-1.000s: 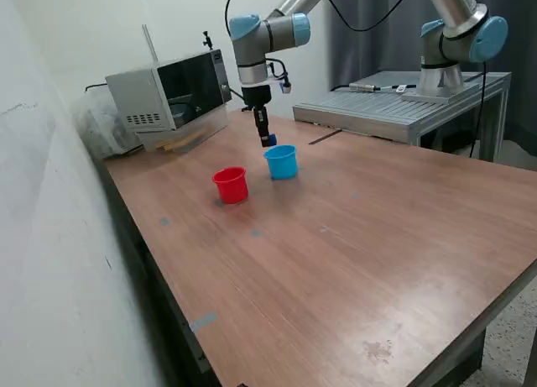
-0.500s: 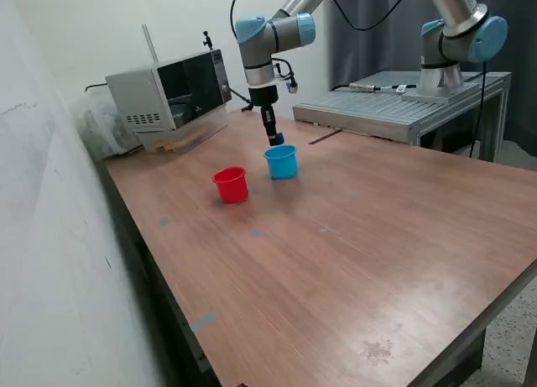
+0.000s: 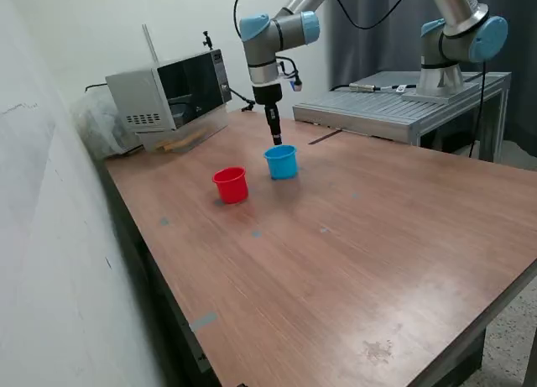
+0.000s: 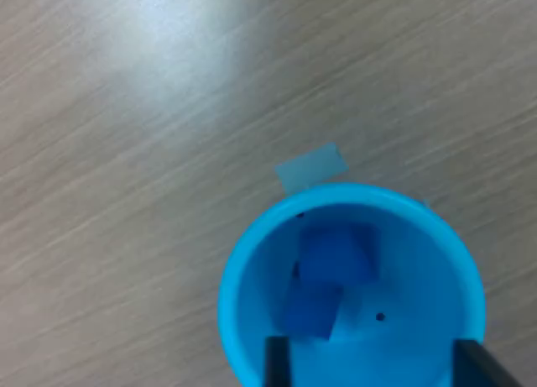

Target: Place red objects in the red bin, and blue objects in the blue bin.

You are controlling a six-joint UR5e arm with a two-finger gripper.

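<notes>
Claw (image 3: 277, 140) hangs just above the blue bin (image 3: 281, 162), fingers apart and empty. Inside lie what look like two blue cubes (image 4: 327, 278), touching. The red bin (image 3: 231, 185) stands beside it on the counter (image 3: 361, 253).

No text, label, brand, number or sign can be read in either view. The microwave (image 3: 170, 97) at the upper left of the exterior view shows no legible marking on its door or panel, and the small pale tape patch (image 4: 311, 166) on the table (image 3: 352, 261) beside the blue bin (image 4: 252, 261) is blank.
</notes>
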